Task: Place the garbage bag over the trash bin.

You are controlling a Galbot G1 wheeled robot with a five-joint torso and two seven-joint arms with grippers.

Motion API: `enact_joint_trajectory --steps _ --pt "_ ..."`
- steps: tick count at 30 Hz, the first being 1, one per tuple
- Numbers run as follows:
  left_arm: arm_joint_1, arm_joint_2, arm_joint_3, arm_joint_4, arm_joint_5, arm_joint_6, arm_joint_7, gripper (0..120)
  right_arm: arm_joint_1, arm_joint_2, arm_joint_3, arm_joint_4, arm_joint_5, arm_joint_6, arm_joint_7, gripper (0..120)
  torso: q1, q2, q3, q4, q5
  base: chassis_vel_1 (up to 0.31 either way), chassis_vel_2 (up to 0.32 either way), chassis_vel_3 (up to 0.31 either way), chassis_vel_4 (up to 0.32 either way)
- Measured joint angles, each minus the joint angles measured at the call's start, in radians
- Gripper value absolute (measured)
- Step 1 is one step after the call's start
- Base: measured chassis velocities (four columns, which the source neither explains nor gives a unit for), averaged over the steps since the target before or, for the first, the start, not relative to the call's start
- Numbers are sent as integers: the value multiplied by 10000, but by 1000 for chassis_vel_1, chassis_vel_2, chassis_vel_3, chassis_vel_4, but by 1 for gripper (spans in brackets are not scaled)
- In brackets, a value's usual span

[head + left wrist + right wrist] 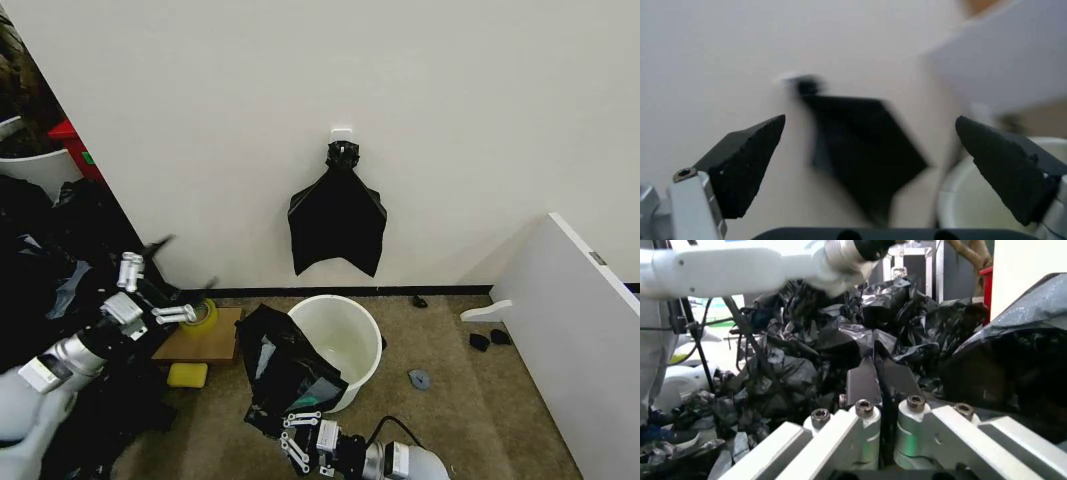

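The trash bin (345, 340), a round cream-white bucket, stands on the floor by the wall; its rim also shows in the left wrist view (953, 195). The garbage bag (285, 365), glossy black, is draped over the bin's left side and held up by my right gripper. My right gripper (300, 440) sits at the bag's near end. Its fingers (863, 382) are pressed together with a thin black strip of film between them, and the garbage bag (1013, 365) bulges close beside them. My left gripper (160, 290) (870, 120) is raised left of the bin, open and holding nothing.
A flat black bundle (338, 220) hangs on a wall hook above the bin. A big heap of black plastic (60, 260) fills the left. A cardboard box (200, 345), yellow tape roll (205, 315) and yellow sponge (187, 375) lie left of the bin; a white panel (580, 320) stands right.
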Motion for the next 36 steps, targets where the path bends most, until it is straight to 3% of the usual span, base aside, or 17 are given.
enact_joint_trajectory --steps 4,9,11,16,21,25,29,33,36 --pt "-210 605 54 -469 19 758 1621 100 182 19 -235 -169 -21 -54 9 0 0 0 0 -2 -1 0 0 0 0" --pt "-411 1334 196 -797 24 1383 2218 100 429 5 -547 -353 -41 -92 25 0 0 0 0 -1 -2 0 0 0 0" --pt "-548 2037 313 -976 36 1833 2568 100 711 -6 -862 -529 -29 -151 76 0 0 0 -1 3 5 0 0 0 0" --pt "-990 2938 698 -770 126 2318 3329 100 880 40 -1055 -702 -54 -208 106 0 0 0 -1 -4 3 0 0 0 0" --pt "-1020 2974 735 -716 206 2353 3640 100 969 121 -1135 -766 -84 -254 110 0 0 0 -1 1 2 0 0 0 0" --pt "-851 2609 900 -939 527 2217 3455 100 976 204 -1162 -789 -138 -274 104 0 0 0 -1 -1 3 0 0 0 0" --pt "-771 2174 1087 -1142 1209 1956 3309 100 947 231 -1160 -790 -174 -285 93 0 0 0 -1 0 1 0 0 0 0" --pt "-891 1838 1286 -1130 2840 1519 3423 100 877 267 -1101 -770 -234 -329 85 0 0 0 -1 -1 4 0 0 0 0" --pt "-904 1764 1438 -1088 3070 1488 3425 100 860 311 -1094 -771 -266 -330 71 0 0 0 -1 -1 5 0 0 0 0"
